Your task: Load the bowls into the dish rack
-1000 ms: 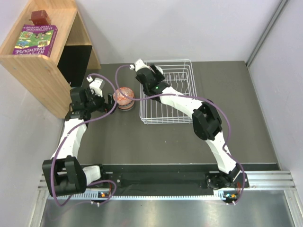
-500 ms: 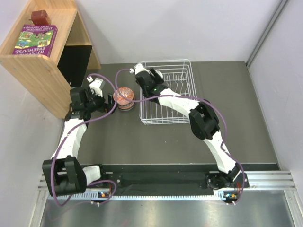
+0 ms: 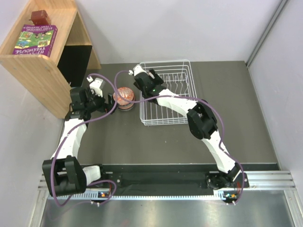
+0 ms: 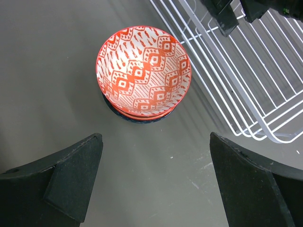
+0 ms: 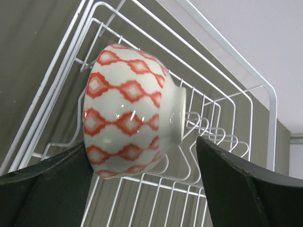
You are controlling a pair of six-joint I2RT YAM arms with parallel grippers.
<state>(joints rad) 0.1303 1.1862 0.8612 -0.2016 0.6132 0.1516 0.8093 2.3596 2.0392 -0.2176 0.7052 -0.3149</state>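
1. We see the dish rack (image 3: 163, 122) at the far middle of the table (image 3: 142, 142).
2. Just left of it, we find a stack of bowls (image 3: 124, 97) upright on the table, outside the wires.
3. In the rack's far left corner, one bowl (image 5: 130, 118) lies on its side.
4. Far left stands a shelf (image 3: 42, 71), with a book (image 3: 35, 40) lying on its upper board.

Light wooden shelf unit (image 3: 33, 71) far left, standing against white wall (image 3: 189, 28); purple book (image 3: 35, 40) lying flat on its upper shelf; small dark red object (image 3: 39, 16) just behind book, too small to name; black panel (image 3: 75, 64) at unit's right side; dark grey table (image 3: 156, 142); metal rail (image 3: 165, 189) along near edge.
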